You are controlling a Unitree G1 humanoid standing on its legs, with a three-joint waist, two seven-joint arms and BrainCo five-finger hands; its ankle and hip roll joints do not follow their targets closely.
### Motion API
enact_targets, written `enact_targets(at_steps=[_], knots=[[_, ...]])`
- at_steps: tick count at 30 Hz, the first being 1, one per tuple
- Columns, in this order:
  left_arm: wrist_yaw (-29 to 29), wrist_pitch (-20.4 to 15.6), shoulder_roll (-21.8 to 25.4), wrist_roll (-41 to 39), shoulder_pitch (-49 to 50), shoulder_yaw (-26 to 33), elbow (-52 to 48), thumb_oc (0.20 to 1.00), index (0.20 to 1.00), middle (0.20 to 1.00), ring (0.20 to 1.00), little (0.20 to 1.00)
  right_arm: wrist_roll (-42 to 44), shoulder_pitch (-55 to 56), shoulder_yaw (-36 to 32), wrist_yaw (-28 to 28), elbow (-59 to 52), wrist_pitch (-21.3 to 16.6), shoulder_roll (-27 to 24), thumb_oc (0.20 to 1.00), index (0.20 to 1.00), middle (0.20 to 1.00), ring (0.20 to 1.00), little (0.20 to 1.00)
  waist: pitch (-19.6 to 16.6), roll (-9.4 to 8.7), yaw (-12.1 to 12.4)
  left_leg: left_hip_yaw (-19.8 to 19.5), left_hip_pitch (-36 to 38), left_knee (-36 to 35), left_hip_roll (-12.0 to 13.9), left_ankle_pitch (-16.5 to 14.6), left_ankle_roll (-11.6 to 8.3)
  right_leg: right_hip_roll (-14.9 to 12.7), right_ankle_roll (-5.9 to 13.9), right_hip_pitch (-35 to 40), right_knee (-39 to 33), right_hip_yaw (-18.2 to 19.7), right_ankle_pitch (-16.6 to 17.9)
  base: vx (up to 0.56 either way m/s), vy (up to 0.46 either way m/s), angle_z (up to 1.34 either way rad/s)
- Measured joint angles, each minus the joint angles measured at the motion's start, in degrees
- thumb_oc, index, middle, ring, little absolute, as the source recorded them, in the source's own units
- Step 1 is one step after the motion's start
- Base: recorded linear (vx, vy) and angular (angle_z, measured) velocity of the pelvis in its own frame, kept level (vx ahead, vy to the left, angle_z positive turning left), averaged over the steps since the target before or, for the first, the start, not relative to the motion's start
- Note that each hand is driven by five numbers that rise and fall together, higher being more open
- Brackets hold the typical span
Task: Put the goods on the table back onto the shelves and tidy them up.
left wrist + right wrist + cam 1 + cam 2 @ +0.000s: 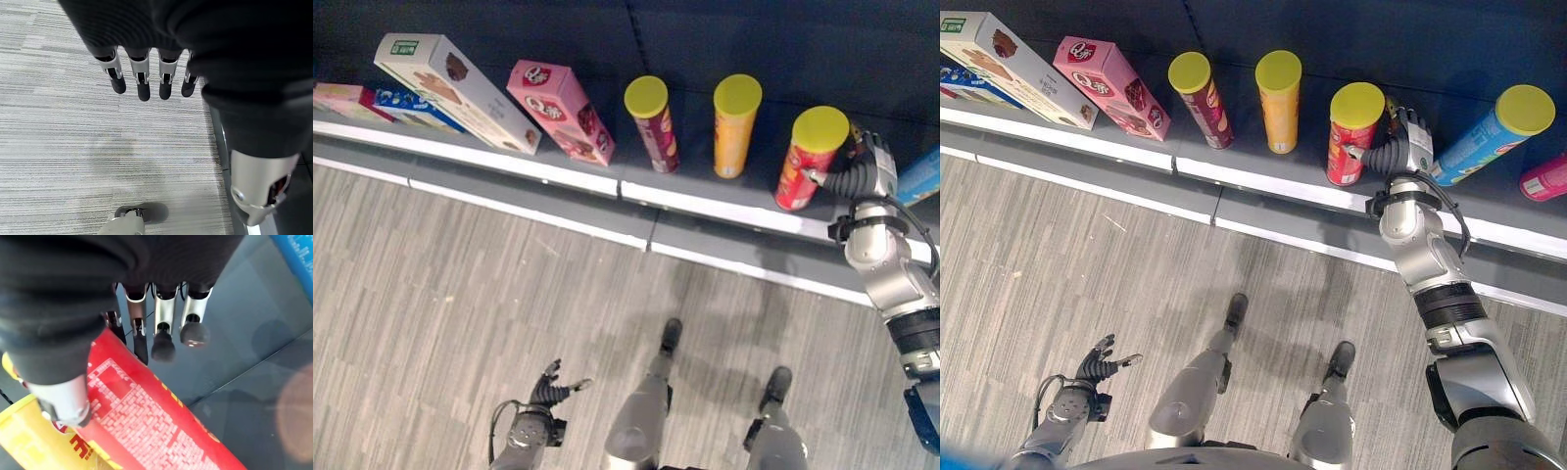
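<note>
The right robot hand reaches to the shelf and grips the red can, thumb on one side and fingers on the other. The can stands upright beside an orange can and a blue can. The left robot hand hangs wide open over the floor.

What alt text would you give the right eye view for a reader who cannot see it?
The robot's right hand reaches to the dark shelf and touches a red can with a yellow lid. Left of it stand an orange can and a maroon can, then two boxes. The left hand hangs over the floor.
</note>
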Motion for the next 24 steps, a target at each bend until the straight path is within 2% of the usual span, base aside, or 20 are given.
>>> enact_targets(at_steps=[24], knots=[[0.20, 0.00, 0.00, 0.00, -0.01, -0.11, 0.10, 1.000, 1.000, 1.000, 1.000, 1.000, 1.03, -0.46, -0.31, -1.74, 2.13, 0.07, -0.18, 0.200, 0.200, 0.200, 0.200, 0.200, -0.36, 0.44, -0.12, -0.02, -0.87, 0.00, -0.01, 0.17, 0.12, -0.01, 0.15, -0.86, 0.01, 0.00, 0.13, 0.00, 0.000, 0.00]])
